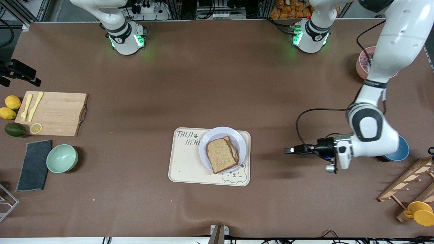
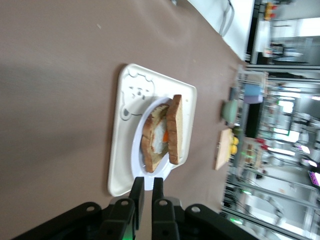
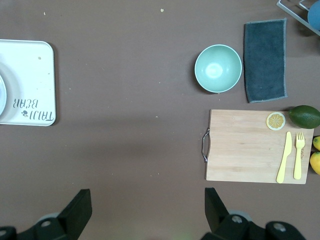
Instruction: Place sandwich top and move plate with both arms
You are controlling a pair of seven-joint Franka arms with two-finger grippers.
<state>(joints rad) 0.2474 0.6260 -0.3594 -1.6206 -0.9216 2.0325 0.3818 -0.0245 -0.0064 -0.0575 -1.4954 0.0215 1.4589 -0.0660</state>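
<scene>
- Brown bread – the sandwich top (image 1: 221, 154) – is lying on the plate (image 1: 219, 133) in the front view, and the plate is sitting on the cream tray (image 1: 184, 162) mid-surface.
- Left pincer (image 1: 288, 150) is hovering over bare surface between the tray and the left arm's end; a blue bowl (image 1: 401, 150) is peeking out under that arm.
- Left wrist view: the pincer's fingers (image 2: 137, 192) are standing nearly shut, gripping nothing, while the sandwich top (image 2: 173, 129) is leaning over the egg slice (image 2: 156, 136) on the plate (image 2: 136, 159).
- Right wrist view: the right pincer (image 3: 147, 212) is waiting wide open – high above a green bowl (image 3: 218, 68), a dark cloth (image 3: 265, 60) and a cutting board (image 3: 245, 145).
</scene>
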